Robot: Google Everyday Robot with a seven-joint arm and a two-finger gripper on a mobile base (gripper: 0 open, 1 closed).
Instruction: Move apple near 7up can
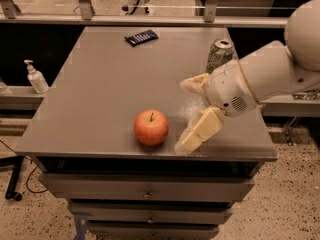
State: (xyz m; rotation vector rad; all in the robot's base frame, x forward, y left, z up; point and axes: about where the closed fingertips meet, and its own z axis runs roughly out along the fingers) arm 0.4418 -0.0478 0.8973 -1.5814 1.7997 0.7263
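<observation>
The red-orange apple [151,127] sits near the front edge of the grey table [100,94], a little left of centre. The 7up can [219,54] stands upright at the table's right side, further back, partly hidden by the white arm. My gripper [183,115] reaches in from the right, just right of the apple and in front of the can. Its two pale fingers are spread open, one finger [201,130] low by the front edge, and it holds nothing.
A black flat object [141,37] lies at the back of the table. A white pump bottle [36,78] stands on a lower shelf at the left. Drawers sit under the table's front edge. A railing runs behind the table.
</observation>
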